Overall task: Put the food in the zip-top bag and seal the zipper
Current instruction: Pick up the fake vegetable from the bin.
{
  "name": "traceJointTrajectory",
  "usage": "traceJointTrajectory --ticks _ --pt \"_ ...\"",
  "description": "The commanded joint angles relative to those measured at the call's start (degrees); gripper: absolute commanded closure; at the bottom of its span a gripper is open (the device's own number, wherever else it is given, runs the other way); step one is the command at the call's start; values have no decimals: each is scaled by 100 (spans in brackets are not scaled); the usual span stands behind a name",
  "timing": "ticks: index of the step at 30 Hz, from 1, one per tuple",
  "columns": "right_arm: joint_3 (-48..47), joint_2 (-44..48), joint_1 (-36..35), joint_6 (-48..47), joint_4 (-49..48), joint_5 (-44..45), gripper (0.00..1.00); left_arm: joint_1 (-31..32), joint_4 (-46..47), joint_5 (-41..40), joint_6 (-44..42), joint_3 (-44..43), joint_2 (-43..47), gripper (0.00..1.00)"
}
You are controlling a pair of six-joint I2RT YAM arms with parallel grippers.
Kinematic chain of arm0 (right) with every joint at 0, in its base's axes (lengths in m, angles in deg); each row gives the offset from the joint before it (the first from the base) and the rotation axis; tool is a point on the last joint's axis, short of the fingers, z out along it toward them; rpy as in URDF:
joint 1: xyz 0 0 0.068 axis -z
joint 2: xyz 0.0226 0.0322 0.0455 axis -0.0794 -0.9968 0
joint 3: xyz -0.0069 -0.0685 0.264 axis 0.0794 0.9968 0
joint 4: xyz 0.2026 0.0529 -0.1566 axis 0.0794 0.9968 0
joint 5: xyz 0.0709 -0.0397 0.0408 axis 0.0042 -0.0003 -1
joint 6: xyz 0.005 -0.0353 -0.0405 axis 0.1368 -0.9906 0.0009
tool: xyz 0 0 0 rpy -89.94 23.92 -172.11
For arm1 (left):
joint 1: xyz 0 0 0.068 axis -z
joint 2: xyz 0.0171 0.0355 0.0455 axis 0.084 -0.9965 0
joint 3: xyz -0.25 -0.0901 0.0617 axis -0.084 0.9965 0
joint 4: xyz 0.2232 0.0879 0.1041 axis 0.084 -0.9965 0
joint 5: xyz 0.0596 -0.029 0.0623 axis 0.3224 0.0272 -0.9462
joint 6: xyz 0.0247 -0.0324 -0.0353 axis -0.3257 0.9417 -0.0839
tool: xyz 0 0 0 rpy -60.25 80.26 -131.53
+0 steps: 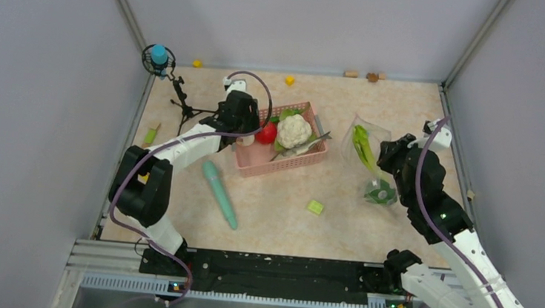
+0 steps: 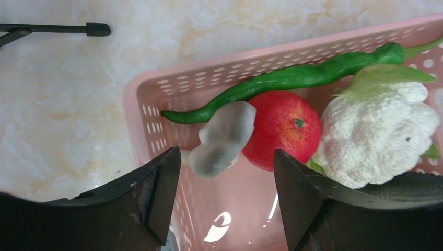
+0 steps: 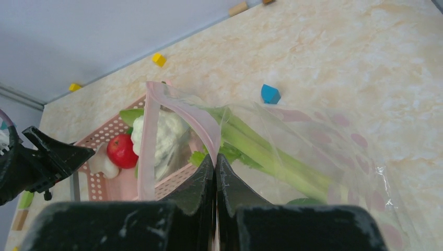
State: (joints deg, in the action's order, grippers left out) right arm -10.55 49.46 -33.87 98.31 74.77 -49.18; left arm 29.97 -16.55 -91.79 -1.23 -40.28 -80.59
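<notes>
The pink basket (image 1: 283, 167) holds a red tomato (image 1: 267, 133), a white cauliflower (image 1: 295, 130), a long green pepper (image 2: 292, 78) and a pale grey-white piece (image 2: 222, 138). My left gripper (image 1: 245, 138) is open over the basket's left end (image 2: 141, 120), its jaws either side of the pale piece, with the tomato (image 2: 284, 128) just beyond. My right gripper (image 1: 387, 155) is shut on the pinkish zipper strip (image 3: 183, 112) of the clear zip-top bag (image 1: 369, 166) and holds its mouth open. A pale green stalk (image 3: 271, 151) and a dark green leafy piece (image 1: 381, 193) lie inside the bag.
A long teal stick (image 1: 220, 193) and a yellow-green block (image 1: 315, 207) lie in front of the basket. A small black tripod (image 1: 182, 105) stands to its left. Small blocks (image 1: 288, 80) sit along the back wall. A blue block (image 3: 270, 94) lies beyond the bag.
</notes>
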Motion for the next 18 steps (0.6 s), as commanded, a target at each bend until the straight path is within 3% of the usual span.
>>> traceJointTrajectory --ticks 1,13,18 --pt "-33 19 47 -46 -134 280 100 -51 -28 73 -285 -400 -244 32" --pt "9 -73 52 -48 -146 436 100 -82 -296 -11 -435 -571 -508 49" --pt "11 -95 51 -52 -144 464 100 -87 -412 24 -477 -602 -590 50"
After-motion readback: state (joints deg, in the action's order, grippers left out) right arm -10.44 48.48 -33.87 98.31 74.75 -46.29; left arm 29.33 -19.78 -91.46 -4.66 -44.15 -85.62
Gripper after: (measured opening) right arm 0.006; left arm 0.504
